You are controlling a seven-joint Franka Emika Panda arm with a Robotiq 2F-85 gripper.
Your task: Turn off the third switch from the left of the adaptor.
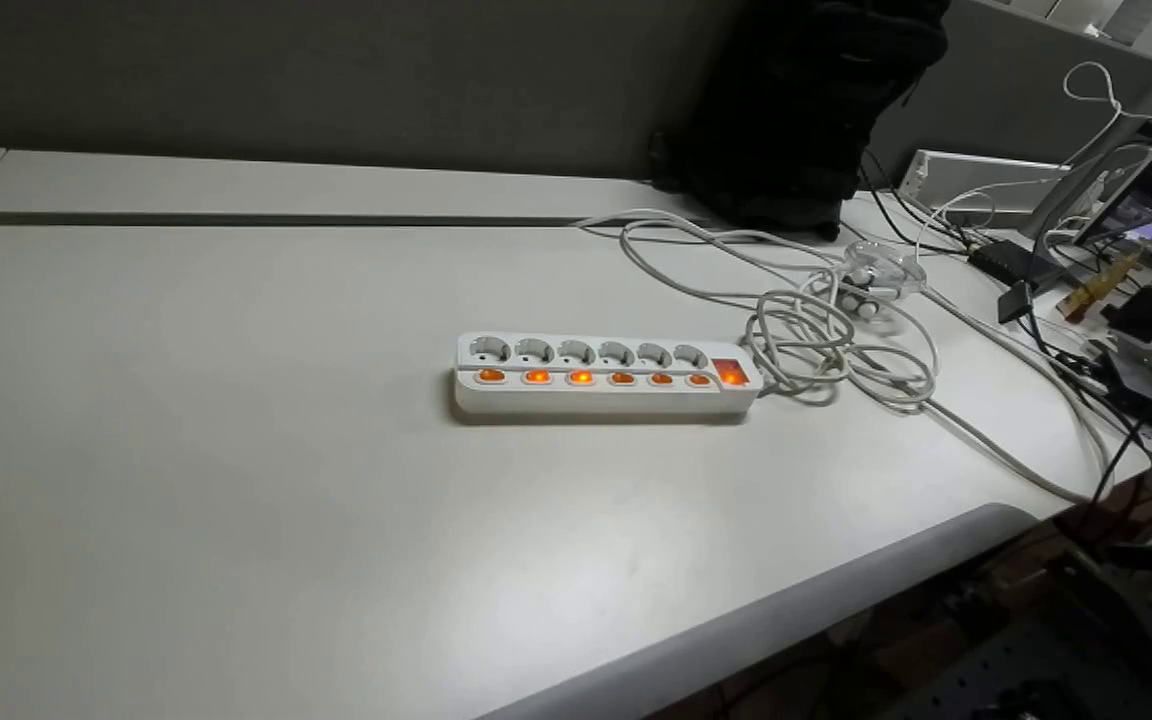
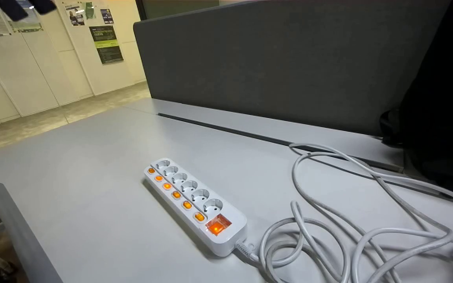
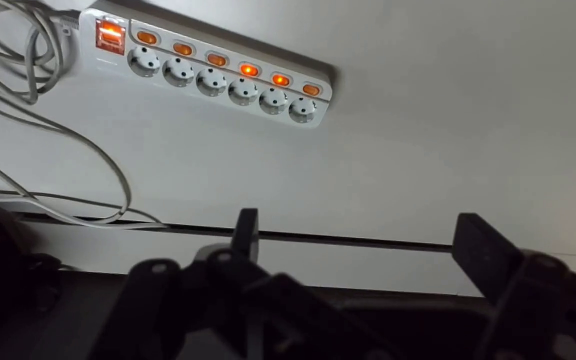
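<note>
Table (image 1: 236, 480) partly covered by tangled pale cables (image 1: 806, 345); white adaptor (image 1: 601, 402) laid on it, joined to one at its orange end (image 1: 731, 372). Fingers (image 3: 485, 254) spread wide in wrist view, well apart from adaptor. Third switch (image 1: 581, 378), counted from the plain end (image 1: 466, 400), seen lit.
</note>
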